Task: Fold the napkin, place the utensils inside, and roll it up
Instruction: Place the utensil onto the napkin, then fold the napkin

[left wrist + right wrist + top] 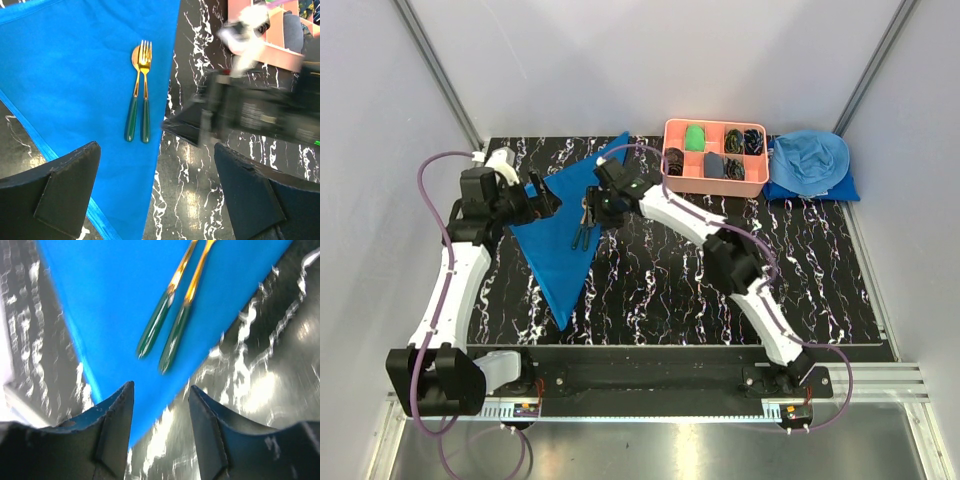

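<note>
Plainly, the utensils (156, 324) are laid on the napkin (110, 280), handles toward the right gripper (161, 390), held half-open and empty.

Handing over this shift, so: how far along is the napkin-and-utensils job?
Done: the napkin lies folded into a triangle, with the utensils side by side on it near one edge. In hand: nothing; the right gripper hangs open by the handles, the left gripper open too. Left: rolling it up.
</note>
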Robot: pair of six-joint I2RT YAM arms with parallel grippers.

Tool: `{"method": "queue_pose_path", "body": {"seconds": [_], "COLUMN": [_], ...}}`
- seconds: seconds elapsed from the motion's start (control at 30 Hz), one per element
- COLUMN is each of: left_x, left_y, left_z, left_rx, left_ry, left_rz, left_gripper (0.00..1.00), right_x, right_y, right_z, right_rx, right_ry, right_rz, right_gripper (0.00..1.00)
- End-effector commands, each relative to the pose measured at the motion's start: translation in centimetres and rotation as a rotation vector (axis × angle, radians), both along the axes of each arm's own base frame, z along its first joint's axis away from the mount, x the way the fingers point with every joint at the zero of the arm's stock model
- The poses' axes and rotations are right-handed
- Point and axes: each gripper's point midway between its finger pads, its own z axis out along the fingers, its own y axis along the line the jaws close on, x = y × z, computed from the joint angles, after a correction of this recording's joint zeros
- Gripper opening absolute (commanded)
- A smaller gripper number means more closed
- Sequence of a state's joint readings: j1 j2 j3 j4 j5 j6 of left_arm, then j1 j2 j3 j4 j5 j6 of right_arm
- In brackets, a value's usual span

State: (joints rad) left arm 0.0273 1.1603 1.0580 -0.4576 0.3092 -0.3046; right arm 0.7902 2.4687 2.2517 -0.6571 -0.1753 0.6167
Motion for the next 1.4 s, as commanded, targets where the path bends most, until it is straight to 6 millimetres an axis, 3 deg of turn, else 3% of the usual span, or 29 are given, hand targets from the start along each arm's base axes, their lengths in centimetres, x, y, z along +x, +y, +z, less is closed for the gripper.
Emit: {"method": "queue_pose_path", "body": {"seconds": [0.0,0.07,0.1,0.13,0.17,0.2,0.37,0.6,0.93,1.17,1.37], "left_x": [0.5,-0.2,-0.7,-1.2,-1.4,-2.0,-3.8,-5.3,-5.7,-5.6,-5.7], "left_y": [0.1,0.1,0.4,0.4,0.4,0.5,0.6,1.2,1.3,1.2,1.2], "left_z": [-0.4,-1.2,-2.6,-2.8,-3.1,-4.3,-6.8,-7.9,-7.6,-7.4,-7.4], "left_rx": [-0.038,-0.047,-0.042,-0.046,-0.05,-0.053,-0.086,-0.06,-0.053,-0.06,-0.064], "left_ry": [-0.024,-0.009,0.02,0.02,0.019,0.044,0.08,0.109,0.097,0.096,0.095], "left_rz": [0.029,0.043,0.064,0.074,0.082,0.091,0.106,0.12,0.114,0.109,0.108], "left_gripper": [0.99,0.99,0.99,0.99,0.99,0.99,0.99,0.99,0.99,0.99,0.99], "right_x": [-1.3,-2.8,-2.7,-3.1,-3.7,-3.6,-4.1,-3.5,-3.3,-3.1,-2.7], "right_y": [-2.0,-2.8,-2.8,-3.0,-3.4,-3.3,-2.5,-0.7,-0.7,-0.6,-0.8], "right_z": [6.1,4.2,4.0,3.5,2.1,1.8,-0.3,-1.7,-5.7,-6.9,-7.6], "right_rx": [0.071,0.073,0.093,0.095,0.086,0.1,0.134,0.212,0.175,0.16,0.145], "right_ry": [-0.082,-0.027,-0.028,-0.011,0.023,0.023,0.074,0.118,0.178,0.188,0.185], "right_rz": [0.057,0.072,0.073,0.073,0.078,0.081,0.094,0.062,0.023,0.008,-0.015], "right_gripper": [0.54,0.48,0.46,0.45,0.45,0.44,0.43,0.4,0.36,0.34,0.25]}}
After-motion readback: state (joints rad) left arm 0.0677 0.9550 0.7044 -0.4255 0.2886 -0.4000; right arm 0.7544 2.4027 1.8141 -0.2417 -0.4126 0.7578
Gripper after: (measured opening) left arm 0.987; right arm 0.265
